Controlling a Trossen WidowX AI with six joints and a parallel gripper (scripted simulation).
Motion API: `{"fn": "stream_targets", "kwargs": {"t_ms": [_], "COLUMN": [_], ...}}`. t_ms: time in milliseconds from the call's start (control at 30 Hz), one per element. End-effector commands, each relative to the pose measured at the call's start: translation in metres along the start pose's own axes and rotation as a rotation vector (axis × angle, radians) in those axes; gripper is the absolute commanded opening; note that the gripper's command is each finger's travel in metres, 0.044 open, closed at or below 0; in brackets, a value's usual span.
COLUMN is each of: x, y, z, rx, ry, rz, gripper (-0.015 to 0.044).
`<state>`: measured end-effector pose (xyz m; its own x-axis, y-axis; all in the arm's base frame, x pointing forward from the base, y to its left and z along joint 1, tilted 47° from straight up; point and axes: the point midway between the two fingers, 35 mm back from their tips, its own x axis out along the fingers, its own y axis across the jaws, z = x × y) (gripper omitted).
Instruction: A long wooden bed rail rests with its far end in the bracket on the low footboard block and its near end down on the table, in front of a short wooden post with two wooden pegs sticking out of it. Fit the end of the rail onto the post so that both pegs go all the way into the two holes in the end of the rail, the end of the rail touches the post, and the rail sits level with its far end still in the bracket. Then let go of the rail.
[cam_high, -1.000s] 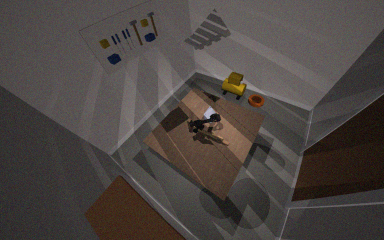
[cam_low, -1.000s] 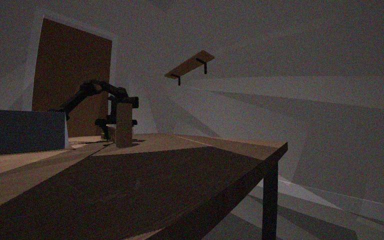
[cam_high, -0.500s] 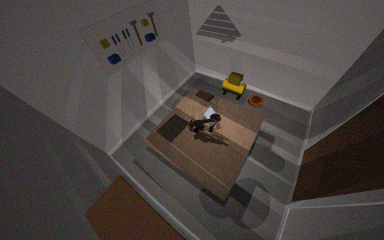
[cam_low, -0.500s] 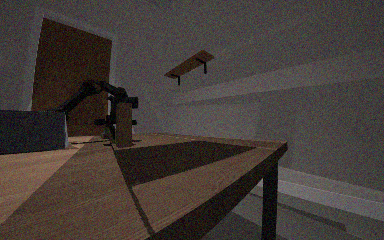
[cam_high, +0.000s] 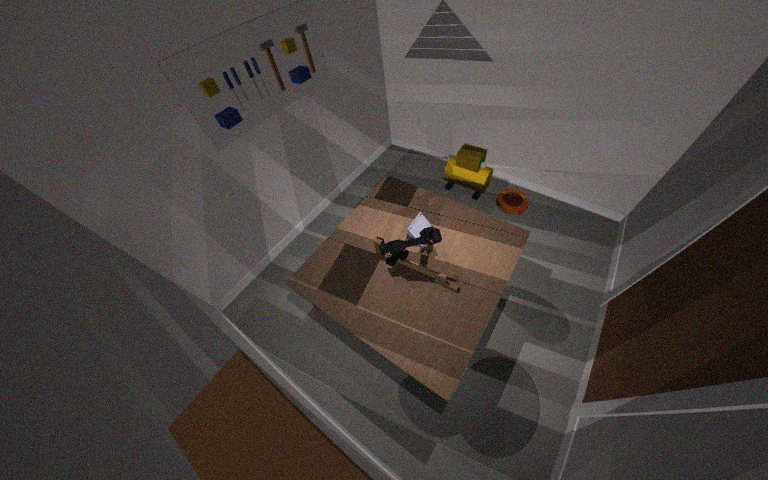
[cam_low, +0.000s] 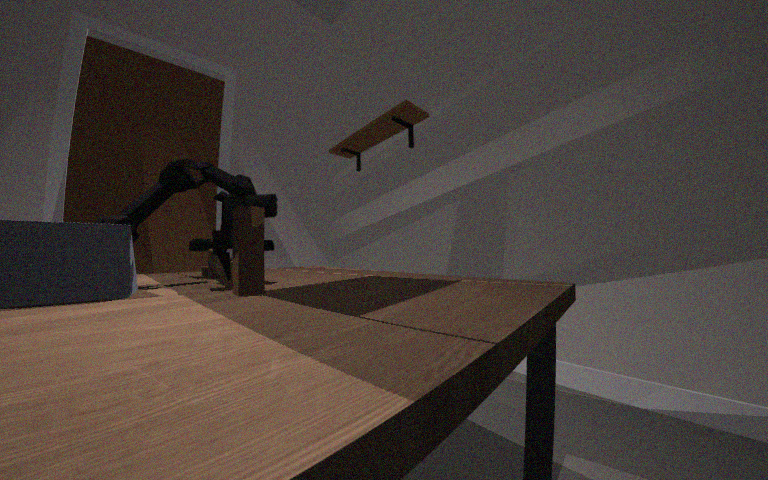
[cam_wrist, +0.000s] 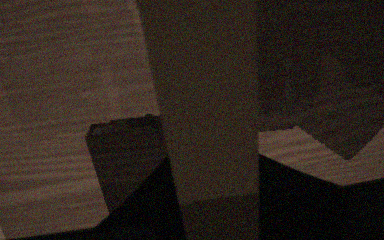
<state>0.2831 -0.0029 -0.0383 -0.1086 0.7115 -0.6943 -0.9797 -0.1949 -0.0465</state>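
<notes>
The long wooden rail (cam_high: 420, 268) (cam_wrist: 207, 95) runs from the gripper to the low footboard block (cam_high: 453, 285). My gripper (cam_wrist: 203, 156) is shut on the rail, with a black finger against each side in the wrist view. The upright wooden post (cam_low: 248, 251) stands in front of the gripper in the exterior view and hides part of it. The pegs and the holes in the rail's end are not visible. I cannot tell whether the rail's near end is clear of the table or touches the post, nor exactly how its far end sits in the bracket.
A pale box (cam_high: 419, 225) (cam_low: 62, 263) stands on the table (cam_high: 419, 316) (cam_low: 169, 384) beside the arm. Dark shadows and bright light patches cross the table top. A yellow machine (cam_high: 468, 172) and an orange ring (cam_high: 512, 201) are on the floor beyond the table.
</notes>
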Motion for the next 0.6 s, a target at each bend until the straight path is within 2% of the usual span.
{"fn": "stream_targets", "kwargs": {"t_ms": [0, 567], "x": [0.0001, -0.0088], "y": [0.0000, -0.0013], "z": [0.0000, -0.0002], "rx": [0.003, 0.003], "ry": [-0.003, -0.003], "rz": [-0.001, -0.001], "gripper": [0.0000, 0.0000]}}
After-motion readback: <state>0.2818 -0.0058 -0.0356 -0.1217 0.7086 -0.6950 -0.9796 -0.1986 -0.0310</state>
